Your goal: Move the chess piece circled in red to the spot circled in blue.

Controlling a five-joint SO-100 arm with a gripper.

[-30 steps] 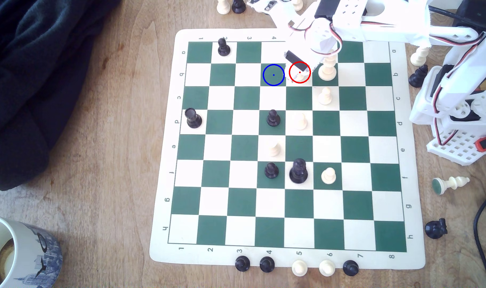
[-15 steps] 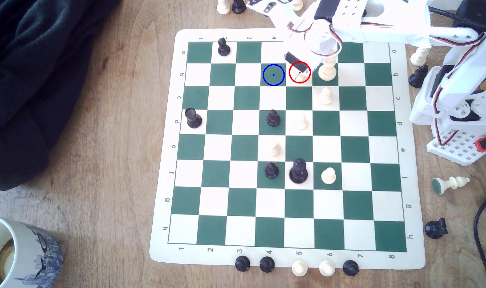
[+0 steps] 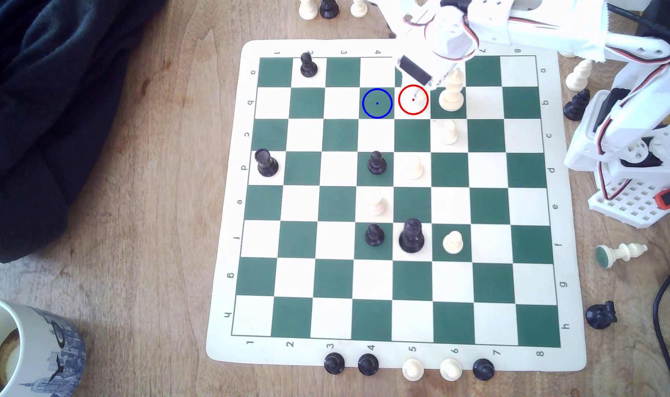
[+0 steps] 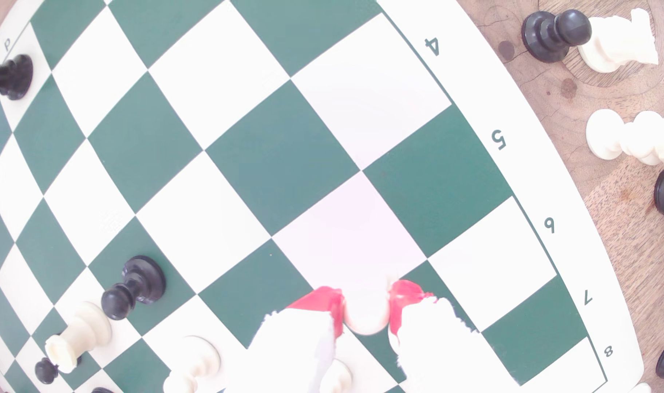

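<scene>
The spot [image 3: 377, 103], a blue-ringed green square, lay just left of the chess piece [image 4: 366, 315]. Your gripper [image 4: 366, 313] held that pawn between its red-taped tips, lifted; carry it left, clear of the cream king [image 3: 452, 91] at right.

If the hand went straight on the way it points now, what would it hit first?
Likely the bare white square ahead of the hand, with the pawn it grips touching down first. No other piece stands in that line, but the hand's height is unclear.
</scene>
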